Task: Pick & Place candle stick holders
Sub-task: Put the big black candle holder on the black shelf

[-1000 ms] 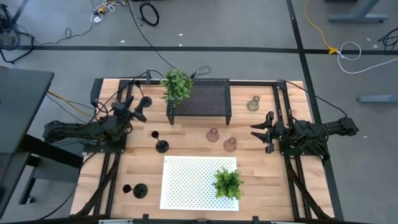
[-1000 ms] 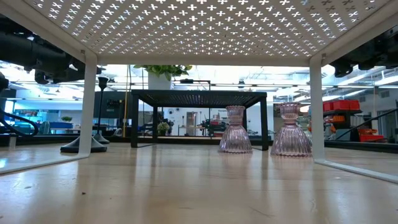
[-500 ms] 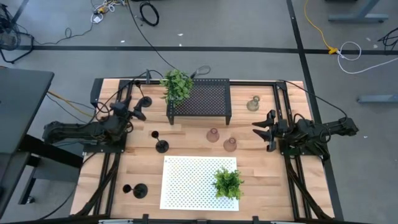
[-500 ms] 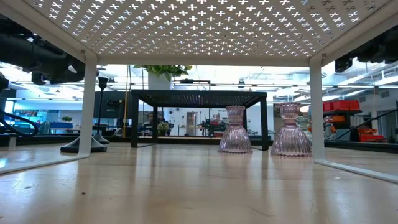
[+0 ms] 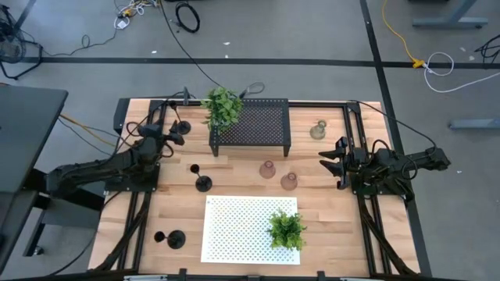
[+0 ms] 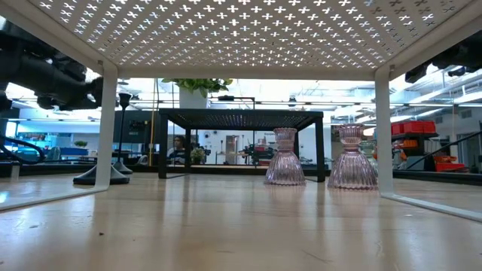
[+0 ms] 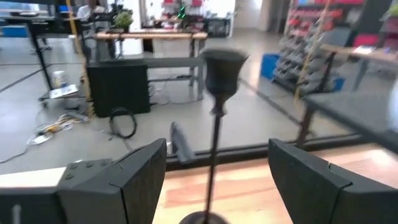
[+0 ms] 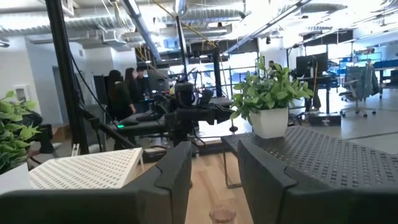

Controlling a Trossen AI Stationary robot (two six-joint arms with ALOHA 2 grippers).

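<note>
While the right gripper (image 5: 328, 164) waits half-open and empty, we see the left gripper (image 5: 170, 134) has advanced, fingers (image 7: 140, 177) spread wide, straddling the black candle stick holder (image 7: 217, 93) near the tabletop's far-left corner, ungrasped.

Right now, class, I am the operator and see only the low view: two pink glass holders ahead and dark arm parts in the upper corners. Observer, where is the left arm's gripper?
Observer: The left gripper is at the table's back left, right by a slim black holder.
Operator: Is it gripping that holder?
Observer: Not yet. In the left wrist view the stem stands between its open fingers, touching neither.
Operator: And the right arm?
Observer: The right gripper waits at the table's right side with its fingers open and empty. The olive-green holder stands nearer the back edge.
</note>
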